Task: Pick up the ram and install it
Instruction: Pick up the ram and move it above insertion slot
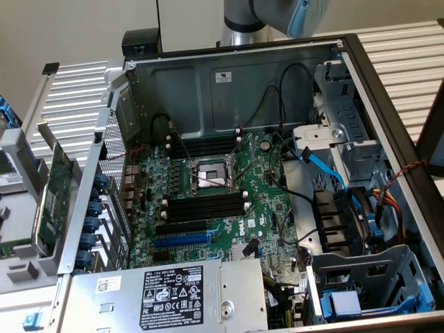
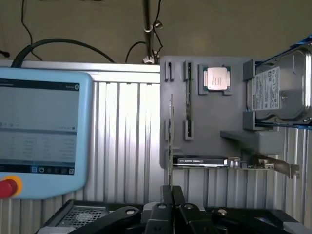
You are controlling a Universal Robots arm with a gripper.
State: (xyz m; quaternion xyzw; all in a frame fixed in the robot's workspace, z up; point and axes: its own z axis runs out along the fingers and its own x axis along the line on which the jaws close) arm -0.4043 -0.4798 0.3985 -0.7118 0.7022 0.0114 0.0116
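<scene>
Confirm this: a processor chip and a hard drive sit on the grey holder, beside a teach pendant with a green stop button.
Not quite: the wrist view shows the stop button is red, not green. The processor chip and hard drive do sit on the grey holder, beside the teach pendant.

The computer case [image 1: 194, 97] lies open on the table [image 1: 402, 41], motherboard [image 1: 257, 208] in its floor, power supply [image 1: 166, 291] at the board's near edge, drive cage [image 1: 340, 135] to the exterior view's right. On the holder [image 2: 214, 122] the processor [image 2: 216, 78] lies between a memory stick [image 2: 188, 102] and the hard drive [image 2: 278, 92]. The ram [image 2: 170, 141] sits edge-on in the gripper [image 2: 171, 187].
</scene>
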